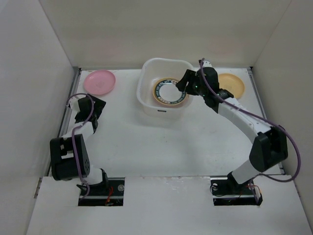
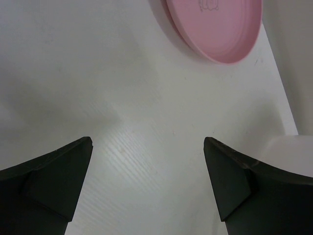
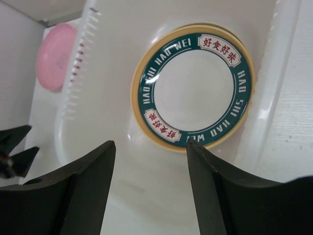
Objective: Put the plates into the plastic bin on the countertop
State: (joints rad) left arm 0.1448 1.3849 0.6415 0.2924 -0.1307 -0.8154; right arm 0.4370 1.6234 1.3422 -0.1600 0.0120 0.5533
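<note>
The plastic bin [image 1: 146, 100] stands at the back middle of the countertop [image 1: 171, 142]. Inside it a green-rimmed white plate [image 3: 193, 88] lies on a yellow-orange plate [image 3: 138, 122]. My right gripper [image 3: 150, 144] hangs open over the bin's right side [image 1: 182, 84], just above these plates, with nothing between its fingers. A pink plate [image 1: 100, 82] lies at the back left, also seen in the left wrist view [image 2: 215, 24]. Another yellow-orange plate [image 1: 234, 84] lies right of the bin, partly hidden by the right arm. My left gripper [image 2: 148, 142] is open over bare countertop near the pink plate [image 1: 93, 104].
White walls close in the countertop at the back and on both sides. The bin's slotted wall [image 3: 80, 73] stands between the right gripper and the pink plate [image 3: 56, 56]. The left gripper's fingertips [image 3: 14, 152] show at the left edge of the right wrist view.
</note>
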